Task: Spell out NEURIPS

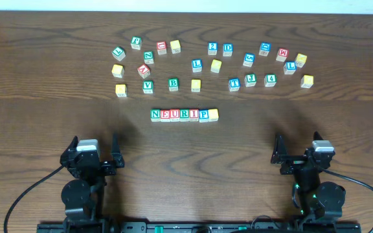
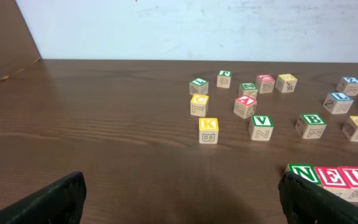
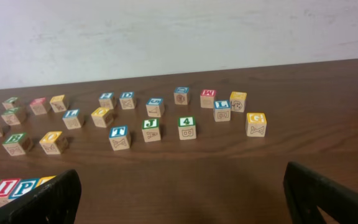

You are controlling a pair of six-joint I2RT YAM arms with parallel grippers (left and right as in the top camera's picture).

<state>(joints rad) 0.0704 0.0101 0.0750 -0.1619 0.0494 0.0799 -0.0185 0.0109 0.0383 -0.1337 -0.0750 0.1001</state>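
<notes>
A row of wooden letter blocks (image 1: 184, 115) lies at the table's middle, reading N, E, U, R, I, P, with a yellow-topped block (image 1: 214, 114) at its right end whose letter I cannot read. The row's left end shows in the left wrist view (image 2: 337, 177), its right end in the right wrist view (image 3: 8, 188). My left gripper (image 1: 94, 150) is open and empty near the front left. My right gripper (image 1: 298, 149) is open and empty near the front right.
Several loose letter blocks are scattered behind the row: a left group (image 1: 146, 65) with N, V, B, K, and a right group (image 1: 258, 65) with T, J, 4, G, D. The wall edge runs along the table's far side.
</notes>
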